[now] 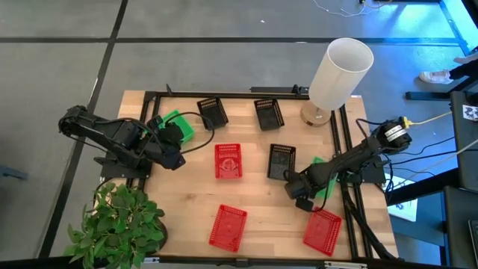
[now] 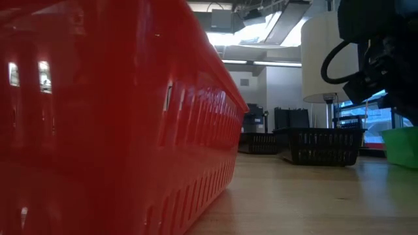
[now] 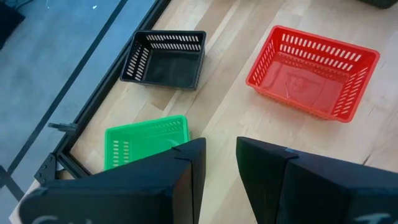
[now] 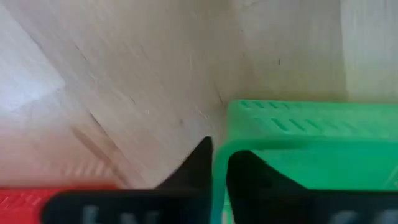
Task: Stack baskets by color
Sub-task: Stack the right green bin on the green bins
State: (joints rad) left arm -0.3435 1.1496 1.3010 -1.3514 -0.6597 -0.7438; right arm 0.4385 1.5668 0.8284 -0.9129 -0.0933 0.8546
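Right gripper pinched on green basket wall, beside lamp base side of table. Left gripper parted, empty. Risk: thin rim slipping, basket tilting when lifted.

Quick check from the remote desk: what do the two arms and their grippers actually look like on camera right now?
Both arms are dark, jointed and glossy black. The left arm has black cabling looping near its wrist. The right arm has a round silver-ringed joint at its base with a yellow cable running off it. The left gripper shows two flat, blocky black fingers; the right gripper has matching black fingers.
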